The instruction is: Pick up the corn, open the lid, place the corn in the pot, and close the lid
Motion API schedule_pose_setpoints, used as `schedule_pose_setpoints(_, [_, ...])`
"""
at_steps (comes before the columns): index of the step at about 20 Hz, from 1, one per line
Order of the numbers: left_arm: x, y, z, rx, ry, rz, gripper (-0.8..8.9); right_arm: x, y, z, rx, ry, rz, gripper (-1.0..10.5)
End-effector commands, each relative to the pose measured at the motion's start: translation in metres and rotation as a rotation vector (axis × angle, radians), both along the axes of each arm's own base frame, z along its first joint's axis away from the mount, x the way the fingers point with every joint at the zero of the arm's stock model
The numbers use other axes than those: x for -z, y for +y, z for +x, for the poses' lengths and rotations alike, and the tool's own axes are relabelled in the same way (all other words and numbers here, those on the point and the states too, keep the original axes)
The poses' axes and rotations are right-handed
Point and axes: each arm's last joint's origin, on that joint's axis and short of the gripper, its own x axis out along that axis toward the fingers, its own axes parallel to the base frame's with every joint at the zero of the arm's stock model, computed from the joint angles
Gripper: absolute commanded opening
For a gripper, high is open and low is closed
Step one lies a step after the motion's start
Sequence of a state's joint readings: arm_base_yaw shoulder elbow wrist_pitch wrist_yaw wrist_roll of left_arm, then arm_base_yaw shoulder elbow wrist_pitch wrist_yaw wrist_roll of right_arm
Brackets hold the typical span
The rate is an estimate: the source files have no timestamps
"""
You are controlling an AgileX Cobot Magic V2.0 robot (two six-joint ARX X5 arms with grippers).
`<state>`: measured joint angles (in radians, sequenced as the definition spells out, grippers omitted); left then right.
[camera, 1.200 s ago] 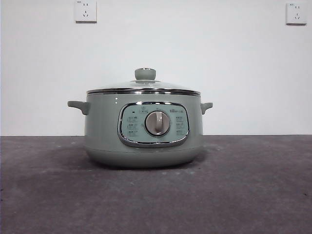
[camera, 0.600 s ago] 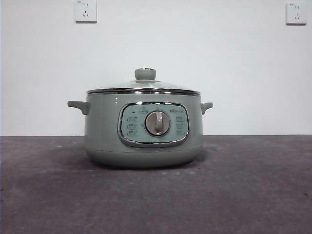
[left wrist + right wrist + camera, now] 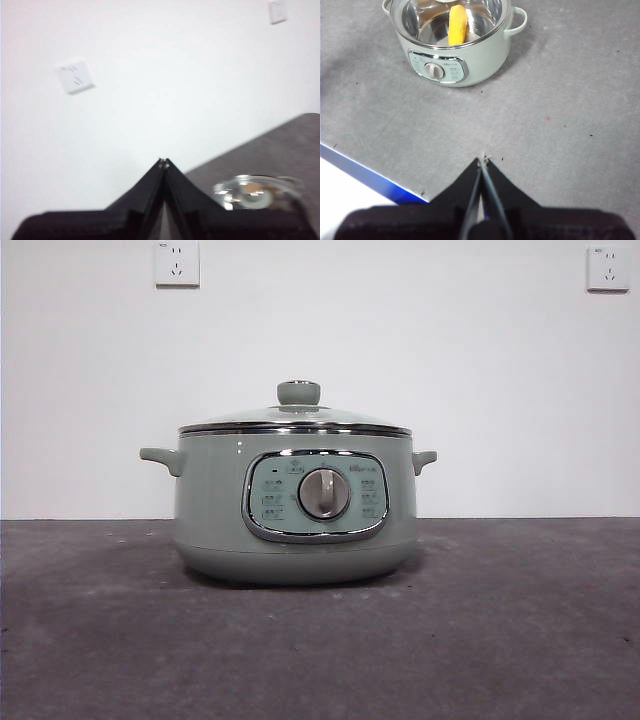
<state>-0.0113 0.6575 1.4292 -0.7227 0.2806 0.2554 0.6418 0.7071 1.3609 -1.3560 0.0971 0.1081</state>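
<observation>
Pot (image 3: 295, 530): you see it mid-table, lid (image 3: 296, 420) seated.
Corn (image 3: 457, 25): lying inside, under the glass.
Left gripper (image 3: 163, 162): raised, fingers pressed together, empty.
Right gripper (image 3: 482, 160): near side, fingers together, empty.

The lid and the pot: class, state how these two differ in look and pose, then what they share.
The lid is clear glass with a shiny steel rim; the pot has solid sage-green walls. The lid is shallow and sits on top; the pot is deep and stands on the table. The lid has one knob; the pot has two side handles and a dial. Both are round, and the lid's knob shares the pot's green.
</observation>
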Motion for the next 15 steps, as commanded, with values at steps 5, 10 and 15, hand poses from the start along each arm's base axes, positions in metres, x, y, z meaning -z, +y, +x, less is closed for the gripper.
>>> schedule_pose_setpoints(5, [0.164,0.01,0.048,-0.119,0.16,-0.094,-0.03,0.004,0.0,0.0,-0.004,0.028,-0.024,0.0])
schedule_pose_setpoints(10, [0.26,0.013,0.055,-0.147,0.285,-0.163,-0.03,0.004,0.0,0.0,-0.004,0.028,-0.025,0.0])
schedule_pose_setpoints(15, [0.305,0.012,0.05,-0.151,0.302,-0.169,-0.03,0.004,0.0,0.0,-0.004,0.028,-0.025,0.0])
